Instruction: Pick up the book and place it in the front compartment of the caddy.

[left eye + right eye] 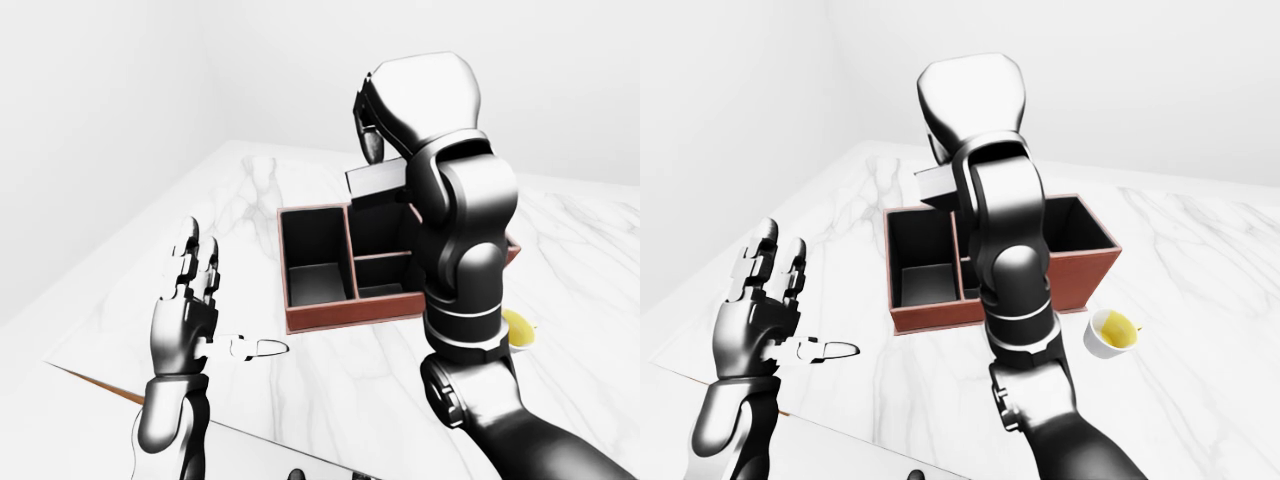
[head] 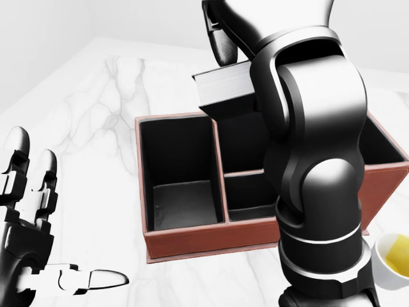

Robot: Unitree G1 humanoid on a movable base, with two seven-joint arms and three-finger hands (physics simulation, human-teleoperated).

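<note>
While my right hand (image 2: 223,38) grips the book (image 2: 220,84) at 12 o'clock, I should lower it level into the caddy (image 2: 192,236); left hand (image 2: 29,211) idle, open.

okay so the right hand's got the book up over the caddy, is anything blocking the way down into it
Nothing visible blocks it. The right hand holds the book tilted above the caddy, whose visible compartments look empty. The robot's own forearm hides part of the caddy's middle.
</note>
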